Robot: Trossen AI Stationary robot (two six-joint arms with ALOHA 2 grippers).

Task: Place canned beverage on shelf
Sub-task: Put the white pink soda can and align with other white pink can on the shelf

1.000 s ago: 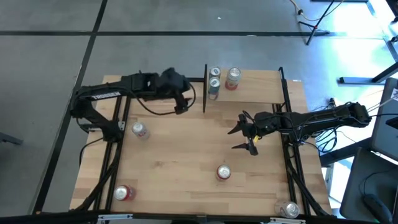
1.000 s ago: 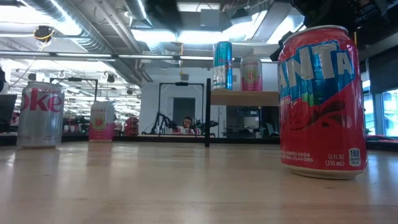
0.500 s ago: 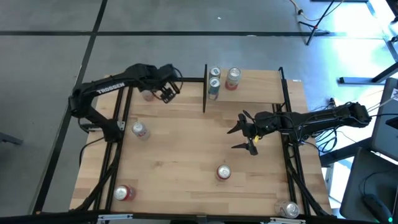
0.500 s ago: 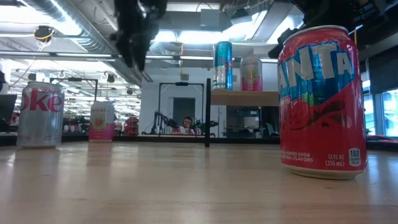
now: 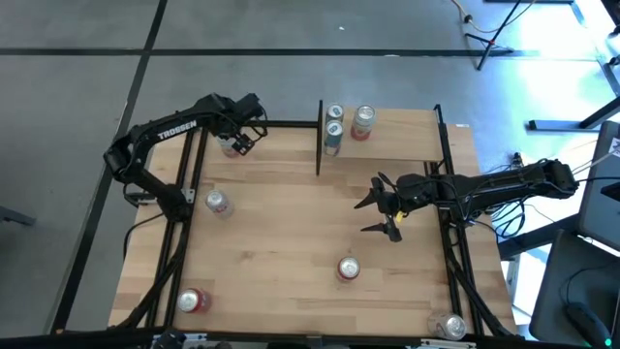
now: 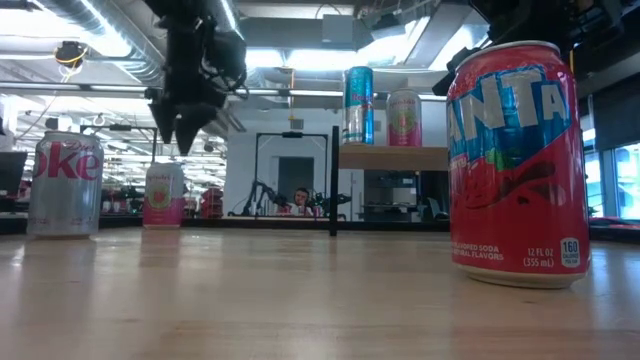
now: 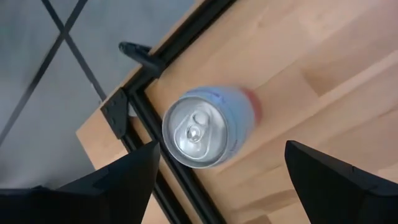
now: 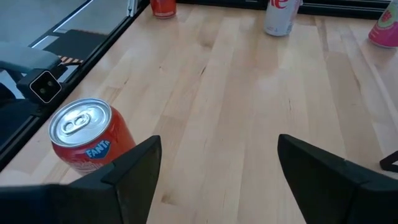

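left gripper (image 5: 240, 142): jaws spread, hovering over pink can (image 7: 208, 127) at surface's far-left corner | shelf (image 5: 387, 145): far side, three cans | right gripper (image 5: 380, 215): jaws apart, idle mid-right

Grey floor (image 5: 242, 29) crossed by dark lines — ceiling ducts (image 6: 120, 45), bright overhead lights (image 6: 300, 58).

Light matt wood tabletop (image 5: 291, 223), glossy red printed metal can (image 6: 518, 165), shiny brushed aluminium can top (image 7: 196, 130), black metal shelf post (image 5: 319, 136), matt dark fingers (image 7: 329, 177)
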